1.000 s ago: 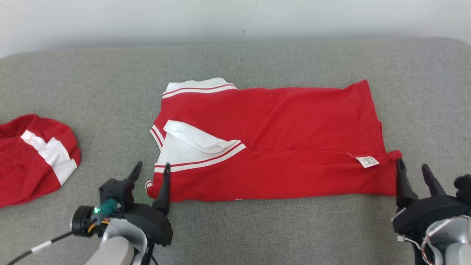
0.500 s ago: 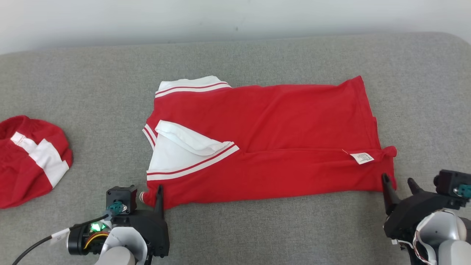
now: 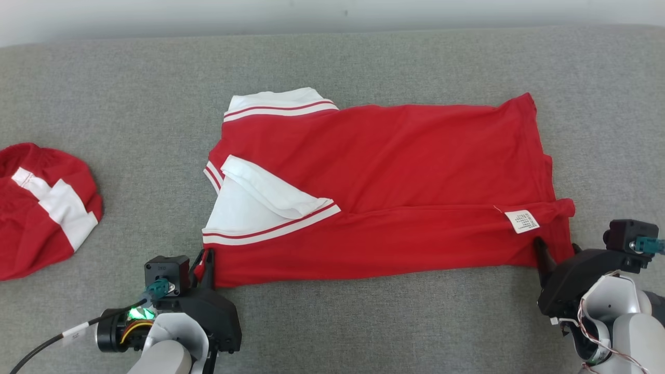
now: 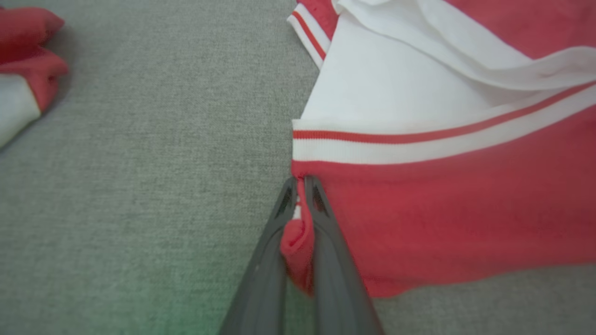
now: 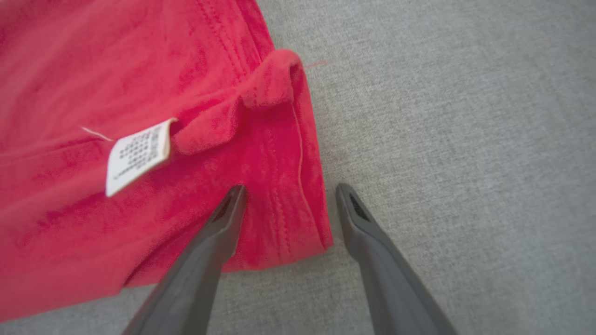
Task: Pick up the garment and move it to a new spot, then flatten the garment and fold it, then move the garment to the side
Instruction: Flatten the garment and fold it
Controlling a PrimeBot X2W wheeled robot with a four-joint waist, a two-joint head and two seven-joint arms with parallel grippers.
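A red garment (image 3: pixel 384 192) with white striped trim lies spread across the grey cushion, folded lengthwise, its white care label (image 3: pixel 523 221) near the right end. My left gripper (image 3: pixel 205 262) is shut on the garment's near left corner; the left wrist view shows red cloth (image 4: pixel 298 237) pinched between the two fingers. My right gripper (image 3: pixel 555 250) is open at the near right corner. In the right wrist view its fingers straddle the hem (image 5: pixel 298 186), one finger over the cloth and the other on the bare cushion.
A second red and white garment (image 3: pixel 41 208) lies bunched at the far left of the grey cushion (image 3: pixel 130 114). A pale wall runs along the back edge. Bare cushion lies in front of the garment and to its right.
My left gripper has closed on the near left corner. My right gripper has slid its fingers onto the right hem. The camera has tilted, shifting the whole scene.
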